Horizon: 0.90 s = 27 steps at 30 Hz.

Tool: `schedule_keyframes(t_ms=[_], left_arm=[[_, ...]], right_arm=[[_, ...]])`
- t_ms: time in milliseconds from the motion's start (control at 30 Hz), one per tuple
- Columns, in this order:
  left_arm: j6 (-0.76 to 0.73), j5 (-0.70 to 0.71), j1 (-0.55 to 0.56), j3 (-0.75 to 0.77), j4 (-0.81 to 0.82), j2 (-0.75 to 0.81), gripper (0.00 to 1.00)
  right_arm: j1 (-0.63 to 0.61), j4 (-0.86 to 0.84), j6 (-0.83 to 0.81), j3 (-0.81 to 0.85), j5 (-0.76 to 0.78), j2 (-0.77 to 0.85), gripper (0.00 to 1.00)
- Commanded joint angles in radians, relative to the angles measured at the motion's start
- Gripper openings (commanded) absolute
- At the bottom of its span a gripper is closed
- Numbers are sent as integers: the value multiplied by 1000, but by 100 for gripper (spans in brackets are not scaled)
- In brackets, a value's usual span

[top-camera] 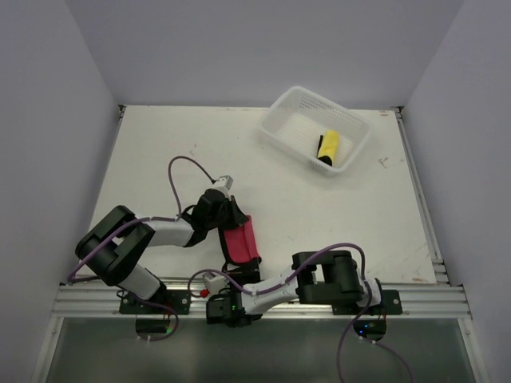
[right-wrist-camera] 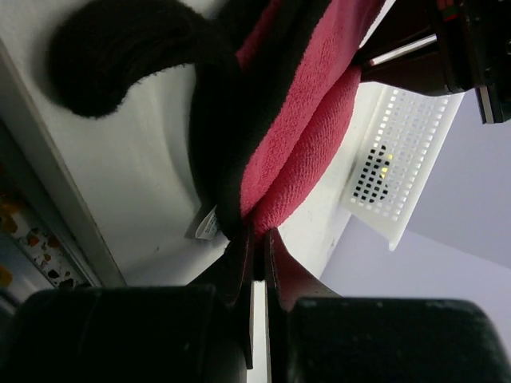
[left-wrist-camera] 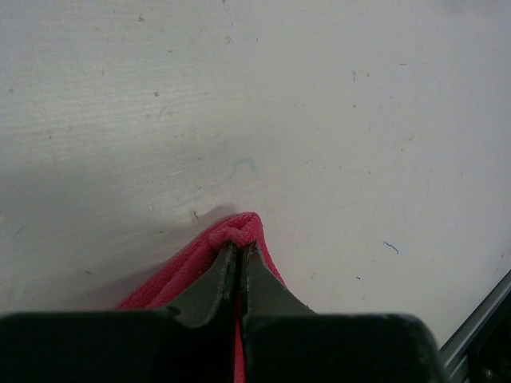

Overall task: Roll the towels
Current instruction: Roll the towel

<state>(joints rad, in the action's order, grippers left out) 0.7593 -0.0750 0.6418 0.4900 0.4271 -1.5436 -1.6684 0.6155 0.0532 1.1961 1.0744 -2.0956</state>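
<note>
A red towel [top-camera: 242, 242] with a black edge lies folded near the table's front, between the two arms. My left gripper [top-camera: 234, 214] is shut on its far end; in the left wrist view the jaws pinch the red towel's tip [left-wrist-camera: 237, 231]. My right gripper [top-camera: 233, 271] is shut on its near end; in the right wrist view the fingers [right-wrist-camera: 257, 243] clamp the red towel [right-wrist-camera: 307, 136] at its black edge. A rolled yellow towel [top-camera: 328, 147] with a black end lies in the white basket [top-camera: 297, 109].
The white basket stands at the back right of the table and shows in the right wrist view [right-wrist-camera: 399, 152]. An aluminium rail [top-camera: 431, 299] runs along the table's front edge. A small white label [right-wrist-camera: 206, 226] hangs from the towel's edge.
</note>
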Motion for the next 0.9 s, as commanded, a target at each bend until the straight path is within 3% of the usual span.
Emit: schedule_keyframes(t_ms=[0,233,867], left_arm=[[-66,155,-34,-10,61,13,0],[9,259,-34,50,-181,-64,0],[8,169,-37,68,-272,-99,0]], right_arm=[[-60,50,-46,26,-129,-1,0],[-77,10,-105,30,-214,-1,0],[-22,-154,-62,-93,-378,121,3]])
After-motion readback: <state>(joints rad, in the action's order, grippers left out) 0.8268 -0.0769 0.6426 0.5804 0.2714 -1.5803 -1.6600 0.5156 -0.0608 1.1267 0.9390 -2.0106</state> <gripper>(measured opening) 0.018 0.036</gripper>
